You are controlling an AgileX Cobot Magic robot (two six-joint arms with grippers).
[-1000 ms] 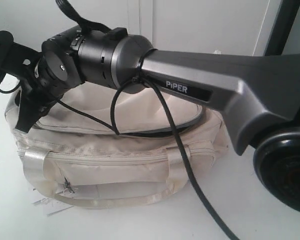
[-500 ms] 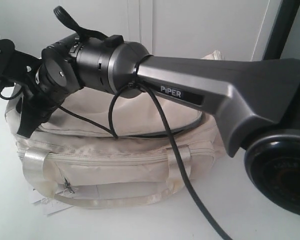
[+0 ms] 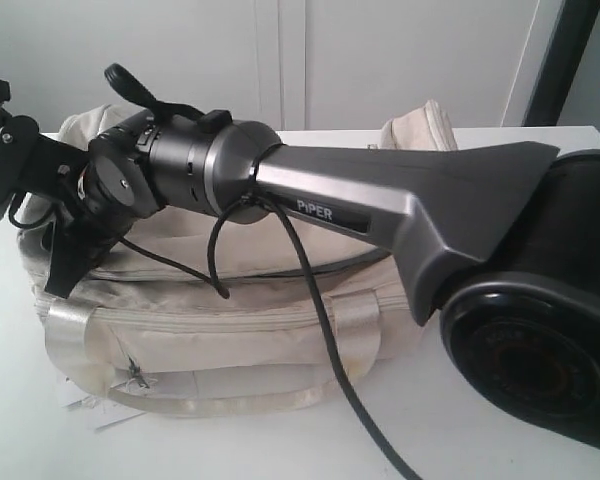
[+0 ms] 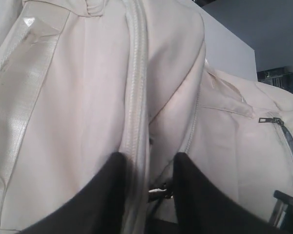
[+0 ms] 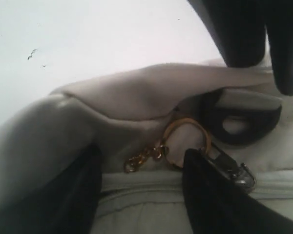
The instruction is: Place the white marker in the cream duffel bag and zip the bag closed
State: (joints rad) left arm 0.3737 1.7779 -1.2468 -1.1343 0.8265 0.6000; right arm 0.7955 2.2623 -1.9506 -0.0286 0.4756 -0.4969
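The cream duffel bag (image 3: 230, 330) lies on the white table with its front strap handles toward the camera. My right gripper (image 3: 62, 262) reaches across to the bag's left end. Its jaws (image 5: 142, 161) stand open over the top zipper, close to the gold charm (image 5: 151, 153) and a metal slider (image 5: 234, 170). My left gripper (image 4: 149, 163) straddles a zipper seam on the bag (image 4: 78, 97). Its jaws are apart, and a small metal pull (image 4: 158, 191) shows between them. The white marker is out of view.
My right arm's long grey link (image 3: 400, 210) and its black cable (image 3: 320, 320) cross over the bag. A black D-ring (image 5: 244, 124) sits at the bag's end. A white paper tag (image 3: 90, 405) pokes out at the front left.
My right arm has sunk lower over the bag, so more of the bag's far rim shows behind it. The gripper end has stayed at the bag's left end.
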